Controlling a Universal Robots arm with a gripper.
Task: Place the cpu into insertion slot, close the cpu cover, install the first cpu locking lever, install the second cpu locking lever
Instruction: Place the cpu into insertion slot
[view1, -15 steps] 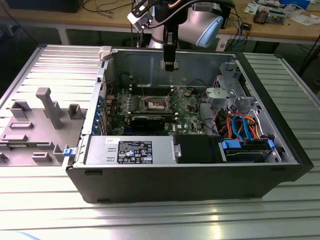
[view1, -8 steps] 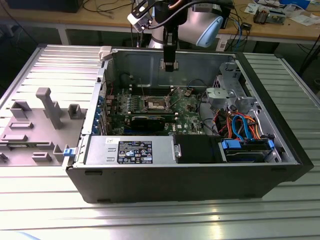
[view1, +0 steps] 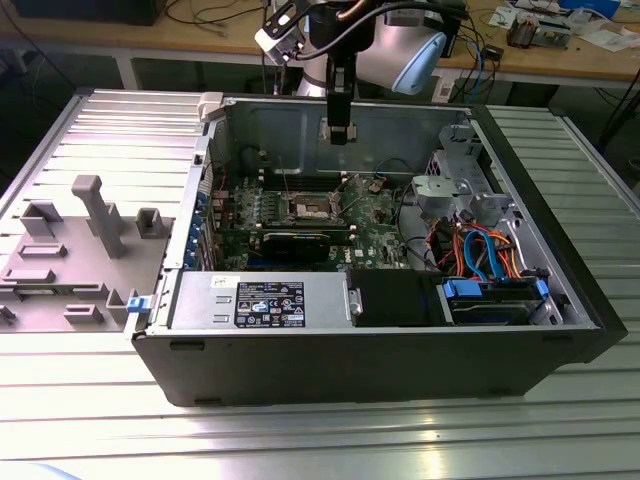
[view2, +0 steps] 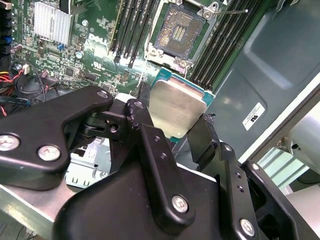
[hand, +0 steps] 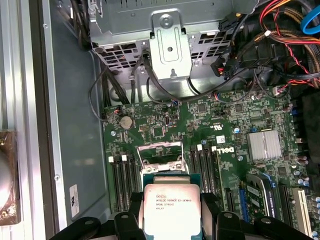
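My gripper hangs inside the open computer case, above the motherboard. It is shut on the cpu, a flat square chip with a silver top, held by two opposite edges between black fingers. In the second wrist view the insertion slot lies uncovered beyond the chip, its dark pin grid showing. In the first wrist view the cpu hides the slot, and the cpu cover stands raised just past it. A thin locking lever sticks out beside the slot. The chip is well clear of the slot.
Black memory slots flank the socket on both sides. A metal drive cage with cable bundles stands at one end of the case, and a power supply at the front. A grey fixture tray lies at the exterior view's left.
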